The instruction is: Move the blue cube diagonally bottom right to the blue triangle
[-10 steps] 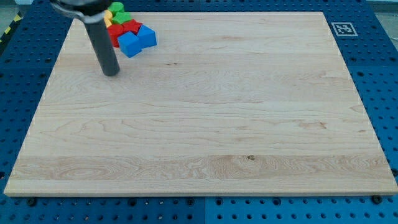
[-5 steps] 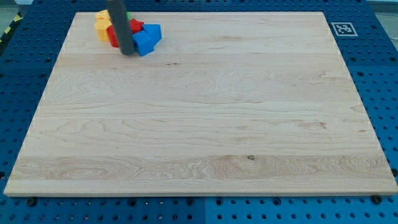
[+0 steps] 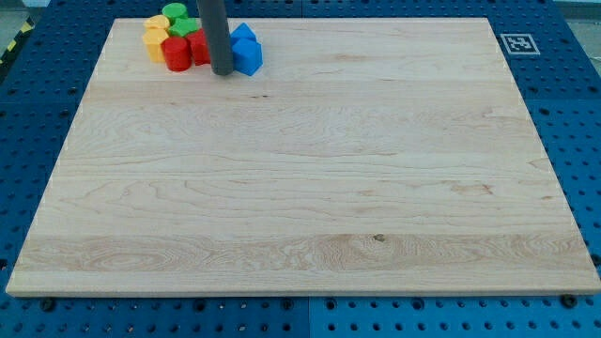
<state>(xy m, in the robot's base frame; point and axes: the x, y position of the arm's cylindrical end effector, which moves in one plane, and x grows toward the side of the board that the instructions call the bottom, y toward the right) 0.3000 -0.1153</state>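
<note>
A tight cluster of blocks is seen at the view's top left of the worktop. The blue cube sits at the cluster's right edge, touching the blue triangle just above it. No claw is fitted and nothing is held – only a dark rod, whose end, my tip, rests on the wood just left of the blue cube, apparently touching it. To the tip's left a red block, a yellow block and a green block are packed close, with another red block partly hidden behind the rod. A risk is judged here: the triangle could be dragged along by a sideways push – the two blue pieces touch – and the red neighbours could be clipped if the rod swings left
</note>
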